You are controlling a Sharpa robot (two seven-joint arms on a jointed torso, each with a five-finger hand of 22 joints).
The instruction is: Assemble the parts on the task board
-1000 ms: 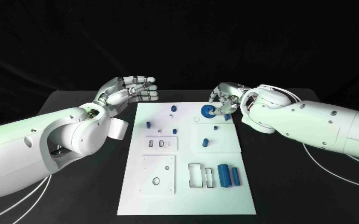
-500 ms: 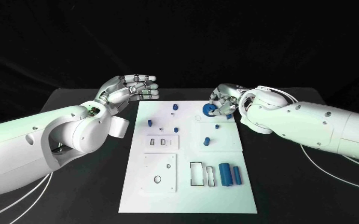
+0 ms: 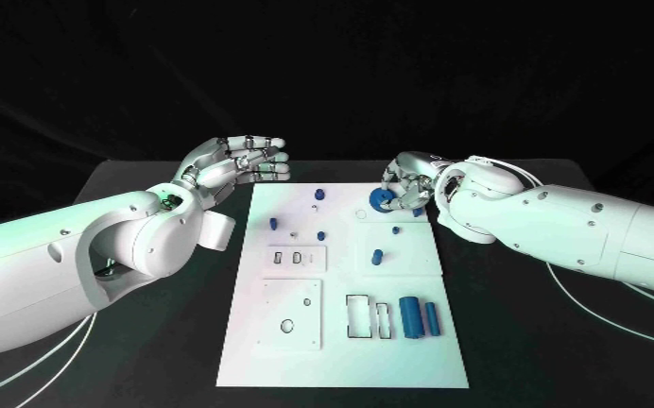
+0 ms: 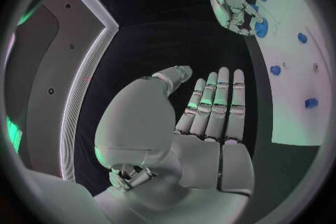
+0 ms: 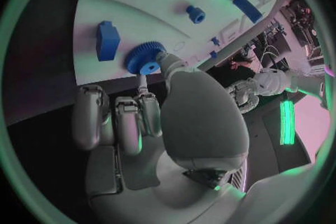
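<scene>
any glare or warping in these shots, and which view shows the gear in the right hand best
Head view: straight lines, task board bright against the black table, blue gear partly hidden by the right hand. Right wrist view: fisheye bends the board edges, green glow at the rim, gear teeth plain. Left wrist view: same bending; the open left hand catches a green tint.

The task board (image 3: 341, 332) is a long white plate lying flat mid-table, with raised square panels and rectangular and oval cut-outs. Small blue parts sit on it: a toothed blue gear (image 3: 380, 200) at its far right edge, pinched in the right hand (image 3: 409, 181), short pegs (image 3: 318, 195) standing near the far end, an upright block (image 3: 376, 258) at the middle right, and two long bars (image 3: 419, 317) lying side by side by the near right slots
</scene>
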